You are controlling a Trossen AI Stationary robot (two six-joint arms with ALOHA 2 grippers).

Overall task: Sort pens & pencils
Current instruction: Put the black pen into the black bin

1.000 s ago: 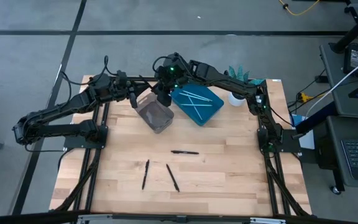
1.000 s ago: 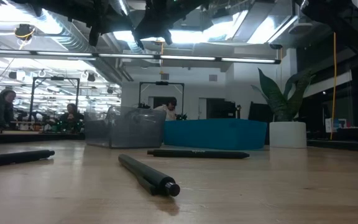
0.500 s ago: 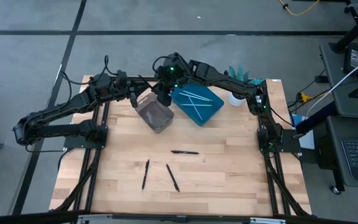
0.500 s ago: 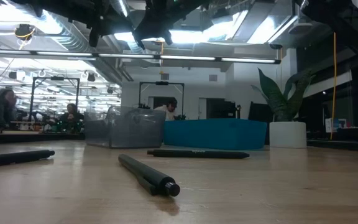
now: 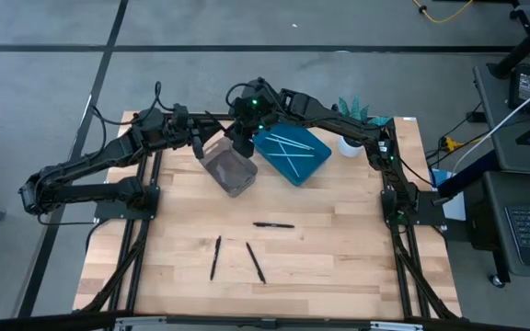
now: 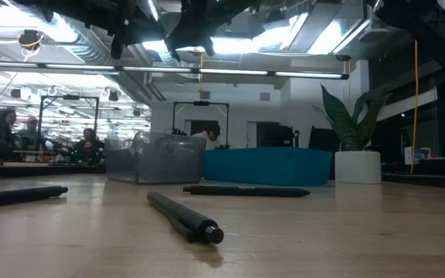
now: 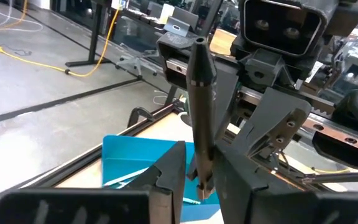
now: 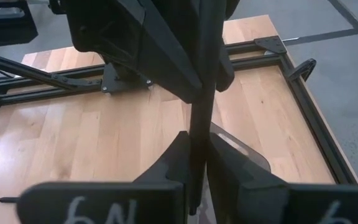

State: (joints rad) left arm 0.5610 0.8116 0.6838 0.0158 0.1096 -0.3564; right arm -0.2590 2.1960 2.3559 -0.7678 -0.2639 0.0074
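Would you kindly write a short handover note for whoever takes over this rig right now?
Right gripper: fingers shut on a black stick, held up over the far side of the table, by the grey bin.
Left gripper: meets it at that same stick.
Done: light-blue sticks lie in the blue tray.
Left: the held stick, plus three black sticks on the table, one mid-table and two nearer the front.

On my pale wooden surface [image 5: 320, 248] I see three thin black sticks [image 5: 256, 262], a clear grey bin [image 5: 229, 169], a blue tray [image 5: 292, 154].
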